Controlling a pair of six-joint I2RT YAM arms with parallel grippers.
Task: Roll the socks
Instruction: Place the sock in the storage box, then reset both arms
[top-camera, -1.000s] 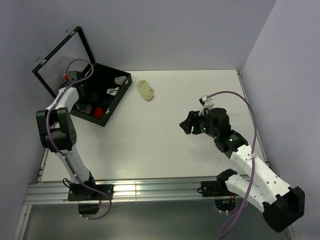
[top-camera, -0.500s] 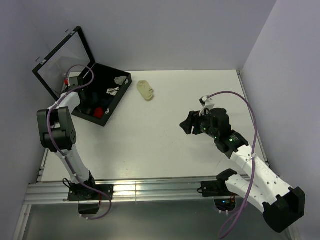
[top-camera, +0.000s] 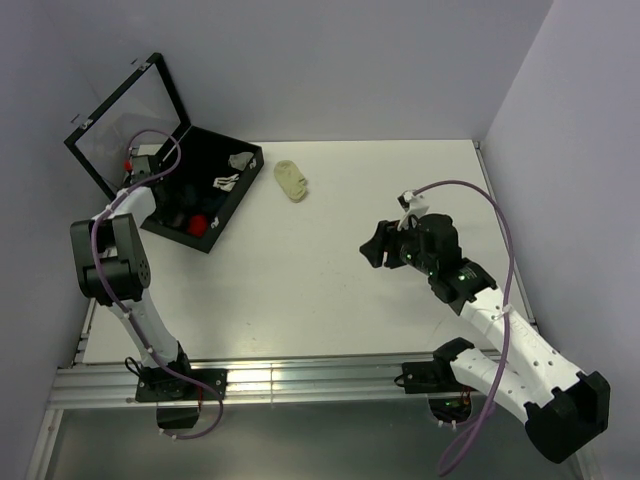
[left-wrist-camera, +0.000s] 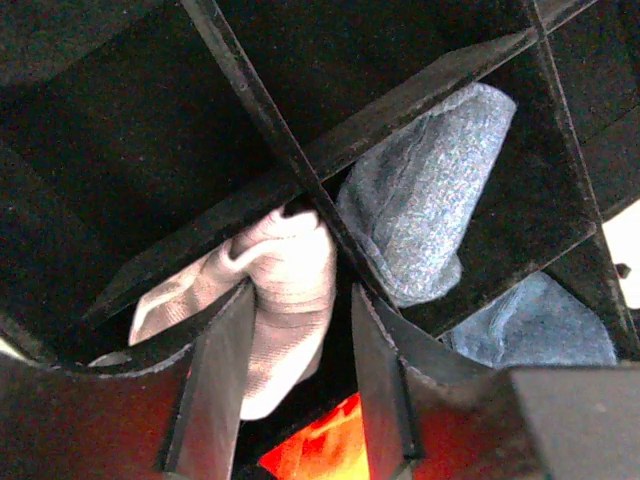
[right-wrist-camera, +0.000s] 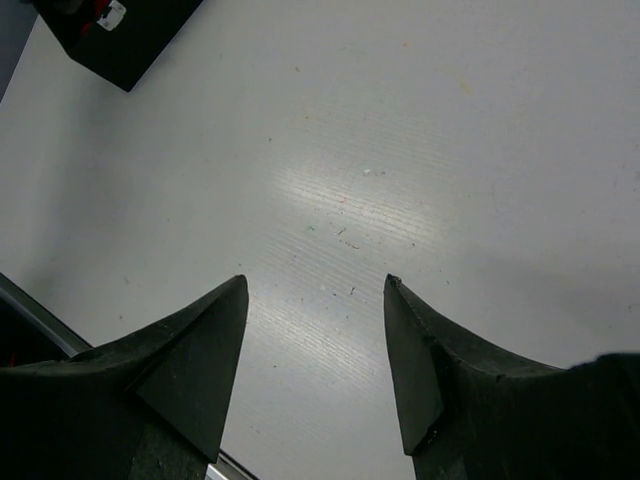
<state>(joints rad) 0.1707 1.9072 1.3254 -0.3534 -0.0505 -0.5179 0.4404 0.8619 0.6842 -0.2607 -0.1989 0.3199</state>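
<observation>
**Top view.**
- White table (top-camera: 330, 300).
- Black divided box (top-camera: 236, 198) at the table's far left corner, with its lid (top-camera: 125, 115) standing open.
- In the box: a red item (top-camera: 198, 222) in a near compartment and small white-grey items (top-camera: 238, 160) toward the far right corner.
- Pale-yellow sock (top-camera: 292, 180) on the table, near the box's right wall but not touching it.
- Left arm (top-camera: 125, 200) reaches into the left part of the box. Its working end is hard to make out from here.
- Right claw (top-camera: 374, 246) hangs over the right half of the table, well apart from the box.

**Left wrist view.**
- Left claw (left-wrist-camera: 303, 295) is inside the box, jaws partly apart and straddling a pink sock (left-wrist-camera: 290, 255).
- The sock is bunched in one compartment, against a crossing of the dividers (left-wrist-camera: 250, 90).
- One finger (left-wrist-camera: 215, 380) lies against the sock and a dark gap shows at the other, so the sock is not clamped.
- Grey-blue cloth (left-wrist-camera: 430, 200) fills the next compartment across the divider.
- A second bluish piece (left-wrist-camera: 545, 325) lies one compartment further on.
- Red-orange patch (left-wrist-camera: 320, 450) shows between the fingers below the sock, too blurred to name.

**Right wrist view.**
- The right claw's jaws stand wide apart over bare table and hold nothing.
- A corner of the box shows at the upper left.
</observation>
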